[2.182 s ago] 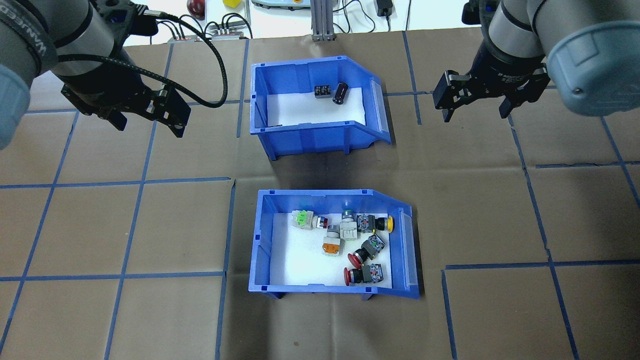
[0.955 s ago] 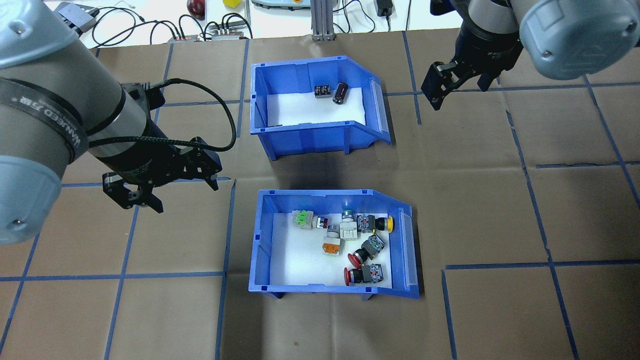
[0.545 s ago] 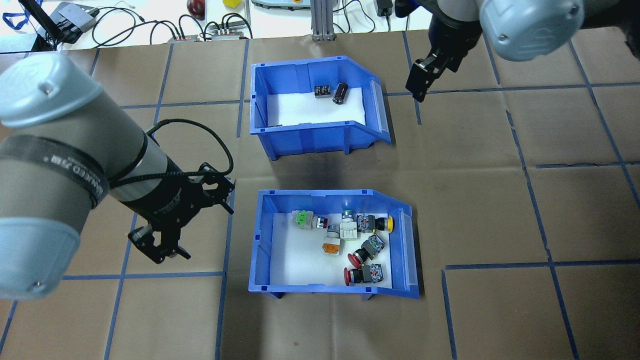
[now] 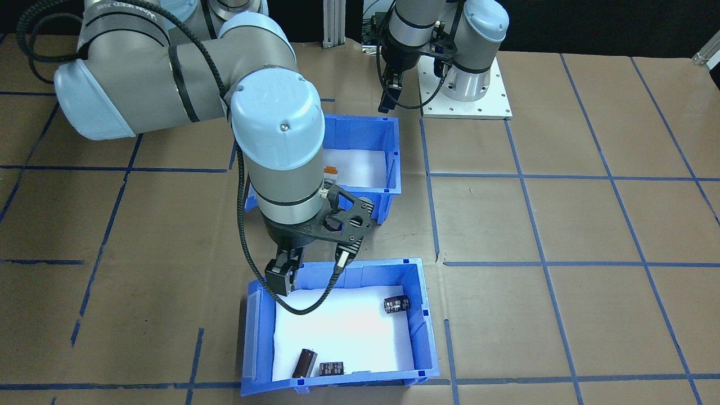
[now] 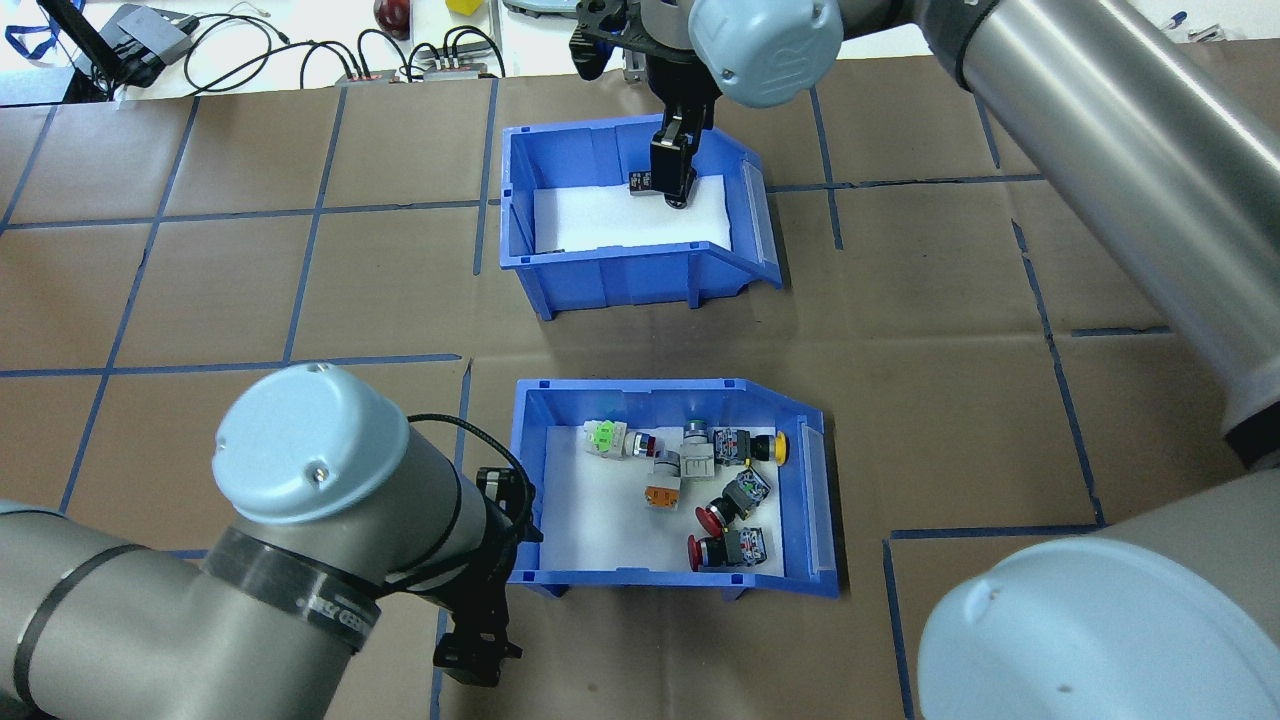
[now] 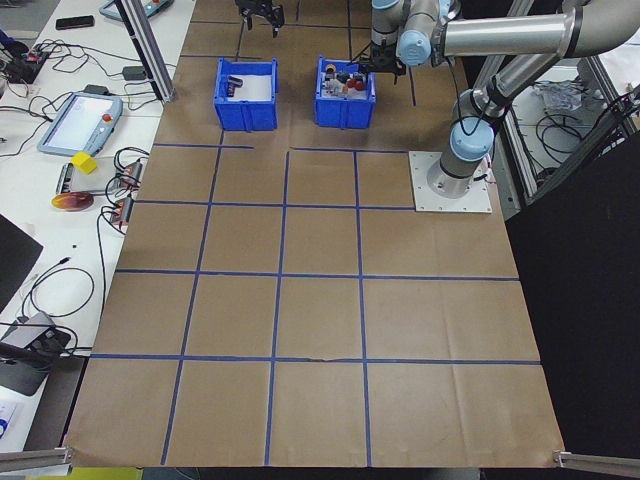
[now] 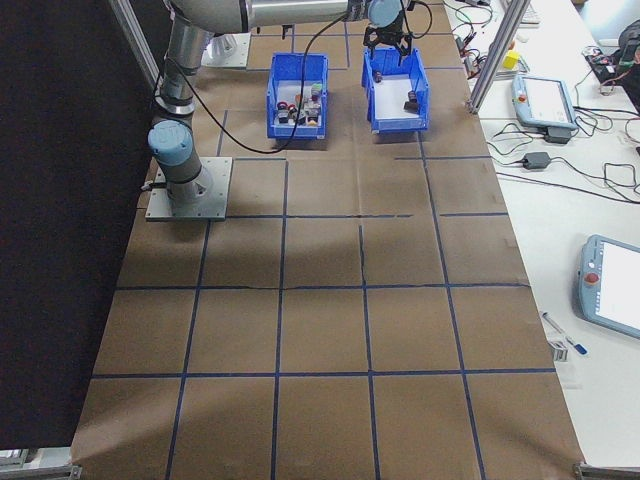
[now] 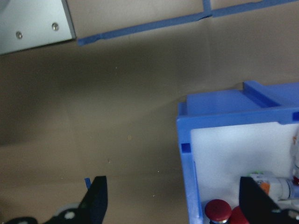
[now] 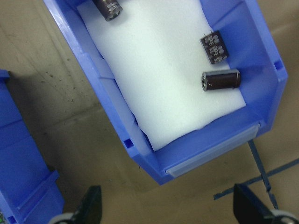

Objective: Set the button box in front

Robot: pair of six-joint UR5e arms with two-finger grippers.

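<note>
Standing by the table, I see two matching blue plastic bins on brown paper (image 5: 950,350) gridded with blue tape. The button box (image 5: 815,500) sits on the robot's side, its hard walls sloping down to a low lip with a clear strip. Its white foam liner (image 5: 590,510) carries a scatter of chunky push-buttons (image 5: 712,517) with red mushroom, yellow, orange and green caps. The other bin (image 5: 620,270) lies farther from the robot, apart from the first, with glossy dark cylindrical capacitors (image 9: 221,80) on its foam. The left gripper (image 8: 173,207) is spread wide at the button box's near left corner, with one black finger (image 8: 96,203) over the paper and the other over the foam. The right gripper (image 9: 170,207) hangs over the far bin's low lip, fingers (image 9: 252,205) wide apart, holding nothing
</note>
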